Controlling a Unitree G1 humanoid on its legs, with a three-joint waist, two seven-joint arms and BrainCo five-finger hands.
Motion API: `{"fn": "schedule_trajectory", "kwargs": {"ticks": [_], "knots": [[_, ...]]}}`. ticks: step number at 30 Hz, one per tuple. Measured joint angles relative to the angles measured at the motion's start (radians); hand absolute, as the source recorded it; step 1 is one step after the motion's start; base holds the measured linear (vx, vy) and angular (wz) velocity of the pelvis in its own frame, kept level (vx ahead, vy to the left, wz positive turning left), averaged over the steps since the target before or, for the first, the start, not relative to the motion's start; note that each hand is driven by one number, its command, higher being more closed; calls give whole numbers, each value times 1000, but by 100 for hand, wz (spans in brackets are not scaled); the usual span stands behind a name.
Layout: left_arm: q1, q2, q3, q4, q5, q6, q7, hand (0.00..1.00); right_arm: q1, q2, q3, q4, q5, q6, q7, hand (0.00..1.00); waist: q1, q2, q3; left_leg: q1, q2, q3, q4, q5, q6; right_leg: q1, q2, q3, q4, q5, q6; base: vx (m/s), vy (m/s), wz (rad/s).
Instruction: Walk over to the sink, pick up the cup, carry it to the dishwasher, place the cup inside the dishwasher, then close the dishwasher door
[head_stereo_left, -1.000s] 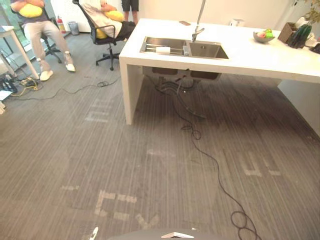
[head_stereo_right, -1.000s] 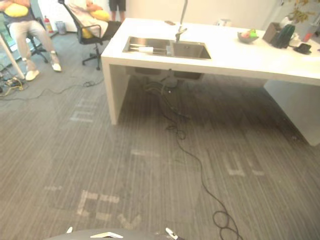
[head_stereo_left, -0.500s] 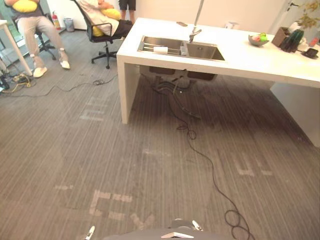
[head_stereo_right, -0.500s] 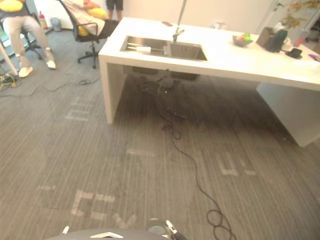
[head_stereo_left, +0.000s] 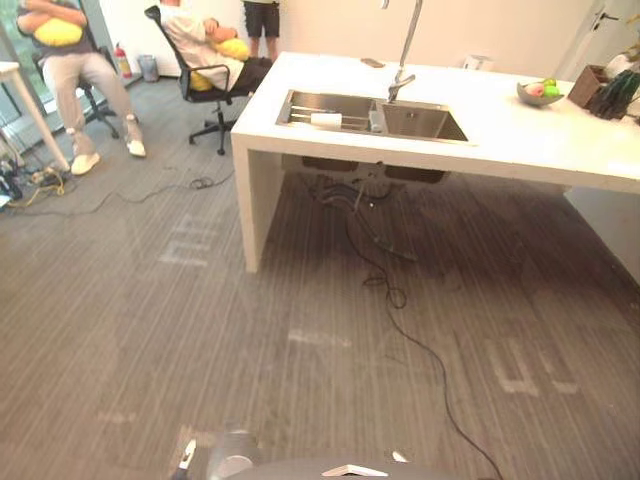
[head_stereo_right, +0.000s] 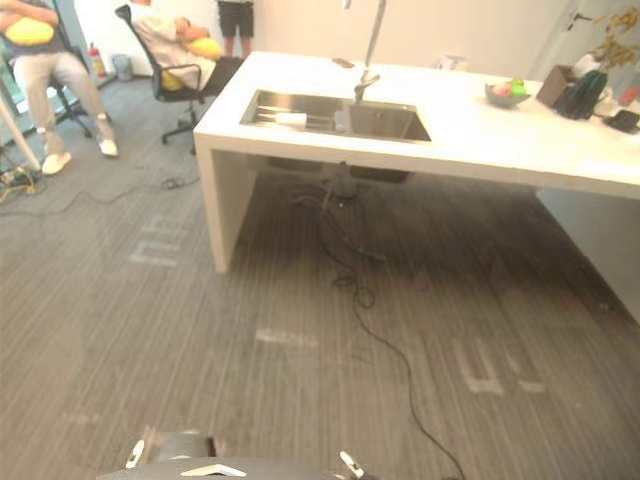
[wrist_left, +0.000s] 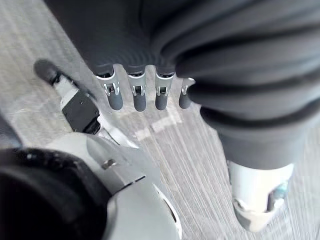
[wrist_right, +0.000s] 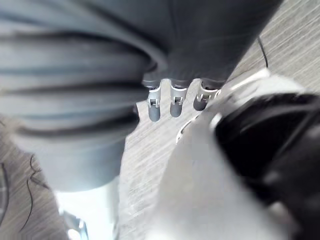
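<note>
Still on approach: the whole view has shifted since half a second ago and the counter (head_stereo_left: 520, 140) sits lower, so the camera moved, not the things. Cup (head_stereo_left: 326, 119), small and white, lies in the sink (head_stereo_left: 420, 122), left basin, well ahead. Left hand (wrist_left: 139, 95) and right hand (wrist_right: 172, 102) hang relaxed, empty.

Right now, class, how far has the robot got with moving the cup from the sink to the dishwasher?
Done: nothing yet; the white cup lies in the sink. In hand: the walk, with carpet between the robot and the counter; left hand and right hand hang open and empty. Left: reaching the sink, picking up, carrying, loading, closing the door.
</note>
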Motion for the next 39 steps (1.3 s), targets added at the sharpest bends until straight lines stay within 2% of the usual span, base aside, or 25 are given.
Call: {"fn": "schedule_trajectory", "kwargs": {"ticks": [1,2,3,4,5,6,9,12,14,15,16,17,18,19,21,22,24,26,29,31,32,34,35,37,39], "knots": [[-15,-4,-52,-14,23,-33,18,0,-4,-22,-7,-9,2,2,-1,0,-2,40,10,2,3,32,-302,131,28,-6,4,-6,37,-6,17,-63,57,10],[-17,-12,-80,-24,30,-47,22,0,1,-42,-8,-18,2,2,-1,0,-8,77,8,6,10,34,-462,243,107,-14,23,-8,54,-18,38,-37,131,26],[-55,10,-108,-33,27,-78,30,0,-10,-27,1,-16,1,3,-9,0,-15,43,22,49,-65,60,-546,280,121,-22,-36,31,62,-56,43,-20,126,24],[-77,16,-115,-50,27,-95,33,0,-32,-21,6,-12,2,7,-8,0,-13,8,18,78,-108,64,-628,324,106,-51,-48,53,47,-45,26,85,102,16],[-86,21,-127,-61,29,-108,35,0,-43,-18,6,-6,2,8,-5,0,-9,-1,20,89,-129,56,-667,348,98,-72,-53,58,42,-41,21,33,-16,7],[-97,22,-152,-84,37,-138,39,0,-55,-19,6,0,1,8,-4,0,-9,-2,23,84,-158,-13,-676,356,91,-79,-62,71,33,-40,20,45,-38,0],[-111,11,-187,-87,115,-196,67,0,-64,-27,5,8,-14,11,-12,0,-1,4,31,96,-164,-11,-678,334,80,-61,-76,100,1,-44,44,42,-35,-20],[-93,11,-246,-147,211,-209,118,0,-61,-35,1,2,-30,16,-12,0,-17,2,34,108,-173,9,-649,301,93,-73,-101,127,55,-101,65,34,-7,-22],[-93,24,-305,-270,254,-211,139,0,-35,-38,-16,-2,-29,12,-20,0,-19,-7,20,108,-221,10,-609,256,114,-91,-149,139,123,-158,40,107,105,-13],[-92,39,-350,-318,275,-211,145,0,-7,-37,-18,-1,-28,3,-24,0,-16,-11,7,128,-247,10,-630,235,114,-95,-162,146,174,-165,-1,169,107,-23],[-114,58,-385,-361,312,-205,145,0,-6,-33,-47,-13,-16,-25,-26,0,-32,0,14,148,-257,8,-649,224,128,-199,-175,143,418,-124,-12,266,168,1],[-139,80,-423,-398,337,-191,145,0,-3,-32,-51,-21,-15,-27,-24,0,-56,1,15,210,-273,-12,-711,225,128,-311,-184,148,635,12,-59,227,186,22],[-149,89,-446,-421,349,-184,144,0,5,-31,-42,-21,-16,-26,-24,0,-58,0,13,248,-278,-23,-758,229,128,-345,-186,152,710,96,-62,272,178,28],[-159,100,-471,-467,366,-176,144,0,21,-25,-27,-17,-16,-26,-23,0,-61,11,9,291,-274,-29,-810,235,124,-392,-179,154,787,114,-48,221,107,12],[-186,125,-488,-544,408,-167,149,0,35,8,8,-5,-7,-41,-24,0,-62,-8,9,346,-263,-30,-870,251,122,-472,-145,118,797,33,-34,236,70,8],[-204,148,-506,-576,432,-146,144,0,42,24,29,-2,-5,-44,-23,0,-69,-24,10,373,-258,-30,-888,251,126,-492,-123,85,711,-19,-31,220,10,6],[-214,163,-520,-649,466,-117,136,0,49,20,44,-4,-5,-46,-24,0,-78,-18,9,398,-239,-30,-904,238,116,-515,-88,39,516,-34,-21,285,13,-1],[-225,170,-529,-747,494,-94,115,0,66,15,45,-19,-2,-44,-25,0,-76,-1,14,420,-204,-22,-896,213,99,-520,-49,30,281,17,-17,137,-1,-7],[-244,180,-545,-874,521,-69,101,0,111,16,80,-85,2,-41,-25,0,-72,12,14,463,-133,-16,-854,151,42,-518,12,48,15,192,-20,123,-102,-11],[-266,195,-560,-924,528,-61,102,0,141,43,89,-94,-8,-40,-25,0,-68,-23,-6,513,-126,-16,-851,101,-7,-514,-1,58,-12,315,-44,311,-243,5],[-277,201,-573,-938,544,-62,102,0,157,53,100,-92,-15,-40,-24,0,-69,-44,-20,539,-130,-19,-848,66,-12,-521,-9,61,25,336,-54,407,-286,3],[-291,149,-604,-956,560,-53,102,0,170,6,104,-102,-31,-27,-7,0,-77,39,-31,553,-44,-32,-820,24,-56,-546,47,24,163,199,-51,527,-281,15],[-317,137,-620,-971,563,-52,101,0,165,-6,105,-113,-43,-20,-12,0,-83,58,-38,564,-31,-39,-820,26,-53,-581,51,8,256,120,-64,475,-227,27],[-318,133,-621,-996,579,-52,104,0,156,-6,112,-113,-70,-12,-9,0,-81,47,-39,559,-24,-54,-734,56,-56,-569,49,11,318,49,-78,388,-248,2],[-296,132,-625,-1036,580,-50,105,0,158,-13,112,-118,-67,3,-9,0,-80,44,-41,464,7,-87,-475,98,-58,-518,69,11,294,18,-88,368,-231,-10]]}}
